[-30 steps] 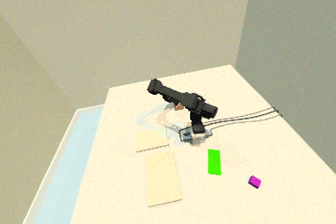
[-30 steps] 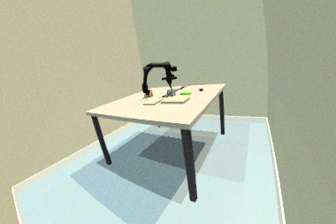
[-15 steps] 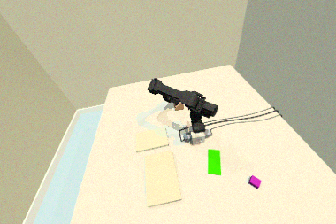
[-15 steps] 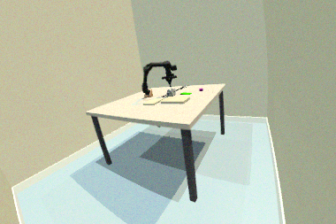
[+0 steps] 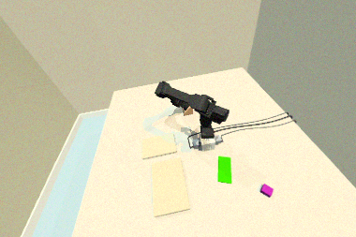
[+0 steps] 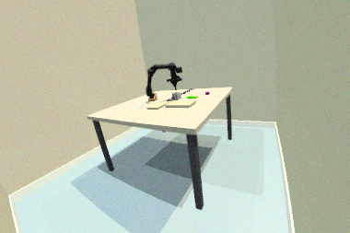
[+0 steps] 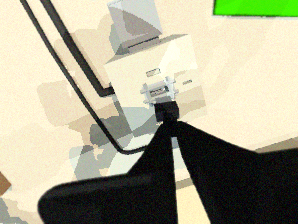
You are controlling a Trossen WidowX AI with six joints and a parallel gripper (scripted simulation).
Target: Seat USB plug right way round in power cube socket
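Observation:
The power cube [image 5: 206, 145] [image 6: 176, 94] [image 7: 129, 77] is pale, with a grey block on one side in the wrist view. Its top socket [image 7: 159, 91] has a light frame around it, and its slot shows. My gripper [image 6: 175, 87] [image 7: 171, 129] is shut on the black USB plug [image 7: 166, 111], over the cube. The plug appears raised above the top, just beside the socket in the wrist view. The plug's metal end and which way round it is cannot be made out.
Black cables [image 5: 262, 121] [image 7: 75, 55] run beside the cube to the table's edge. Two tan boards [image 5: 170, 188] [image 5: 159, 148], a green slab [image 5: 225, 170] [image 6: 192, 97] [image 7: 255, 6] and a magenta block [image 5: 267, 190] [image 6: 207, 93] lie around it. A brown object [image 5: 188, 111] is by the arm.

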